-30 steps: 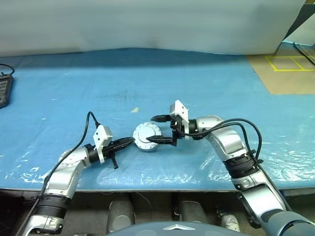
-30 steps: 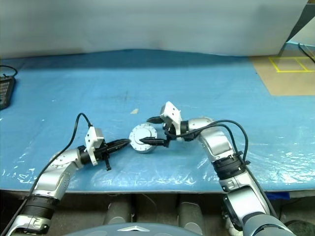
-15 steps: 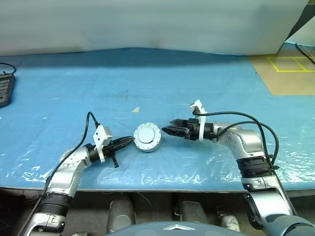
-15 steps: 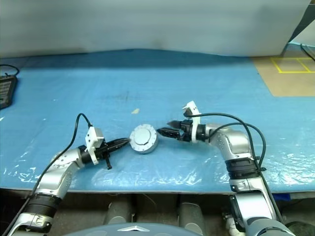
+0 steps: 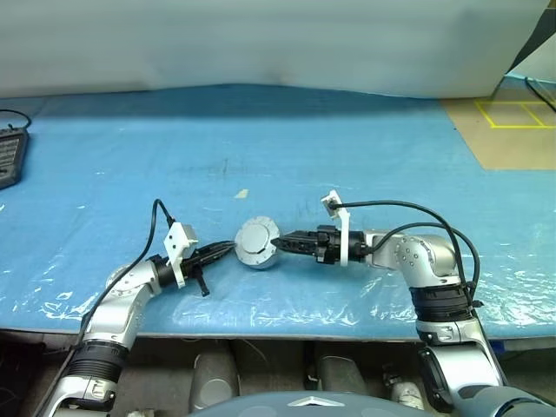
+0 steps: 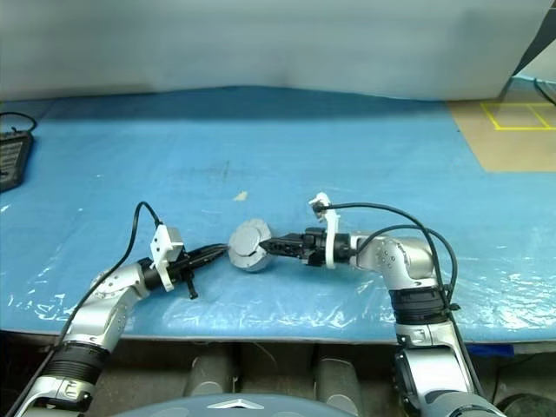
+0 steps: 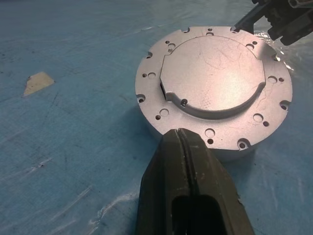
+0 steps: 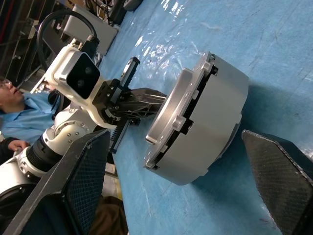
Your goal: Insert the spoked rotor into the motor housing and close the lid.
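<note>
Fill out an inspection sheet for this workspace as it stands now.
Surface: blue plastic sheet over the table, wrinkled near the front edge.
Job's things: motor housing with lid on top; rotor not seen.
Clutter: small tan scrap; dark device at the far left edge.
Grippers: left gripper shut, beside the housing; right gripper open, fingers either side of it.
Cables: black cables on both arms.
Surroundings: yellow floor markings; a person nearby.

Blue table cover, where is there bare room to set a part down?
Bare: the blue plastic table cover beyond the round grey metal motor housing, toward the white wall, and its right side. Crowded: around the housing, between left pincer and right pincer.
</note>
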Action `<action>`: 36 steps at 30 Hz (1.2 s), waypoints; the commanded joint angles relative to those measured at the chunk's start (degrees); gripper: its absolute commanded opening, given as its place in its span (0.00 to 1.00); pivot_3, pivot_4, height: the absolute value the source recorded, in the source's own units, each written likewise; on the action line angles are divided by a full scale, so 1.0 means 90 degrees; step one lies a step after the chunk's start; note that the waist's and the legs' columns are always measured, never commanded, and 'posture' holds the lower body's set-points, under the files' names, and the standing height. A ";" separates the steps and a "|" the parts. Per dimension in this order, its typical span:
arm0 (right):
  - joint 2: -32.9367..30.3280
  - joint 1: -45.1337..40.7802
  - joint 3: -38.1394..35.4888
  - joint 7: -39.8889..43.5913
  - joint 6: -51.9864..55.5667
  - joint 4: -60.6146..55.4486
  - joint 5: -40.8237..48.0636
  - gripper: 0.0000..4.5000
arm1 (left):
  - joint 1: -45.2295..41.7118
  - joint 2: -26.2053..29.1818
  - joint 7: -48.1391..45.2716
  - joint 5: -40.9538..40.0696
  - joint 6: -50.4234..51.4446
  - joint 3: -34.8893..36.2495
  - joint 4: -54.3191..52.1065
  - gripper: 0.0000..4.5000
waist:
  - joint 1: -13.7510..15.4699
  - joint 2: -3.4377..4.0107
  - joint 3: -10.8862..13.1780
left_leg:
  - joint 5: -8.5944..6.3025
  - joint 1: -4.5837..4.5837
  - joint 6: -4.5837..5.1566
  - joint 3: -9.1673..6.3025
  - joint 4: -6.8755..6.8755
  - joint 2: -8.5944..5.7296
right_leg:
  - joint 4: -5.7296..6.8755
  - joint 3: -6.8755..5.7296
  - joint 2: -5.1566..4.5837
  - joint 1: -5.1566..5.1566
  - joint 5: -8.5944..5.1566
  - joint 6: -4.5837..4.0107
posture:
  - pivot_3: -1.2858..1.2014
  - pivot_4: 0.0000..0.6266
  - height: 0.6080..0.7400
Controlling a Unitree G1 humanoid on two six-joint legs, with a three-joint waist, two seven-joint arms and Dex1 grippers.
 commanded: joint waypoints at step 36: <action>0.0381 -0.0552 -0.0907 -0.0691 -0.0160 0.0619 0.0422 0.28 | -0.0036 -0.0130 0.0753 -0.0987 0.2313 0.0517 -0.0839 0.00 | -0.0013 0.0003 -0.0001 | 0.0001 -0.0003 -0.0003 -0.0001 0.0002 -0.0001 | 0.0006 0.0000 0.0000 -0.0005 0.0003 -0.0004 | 0.52 0.24 1.00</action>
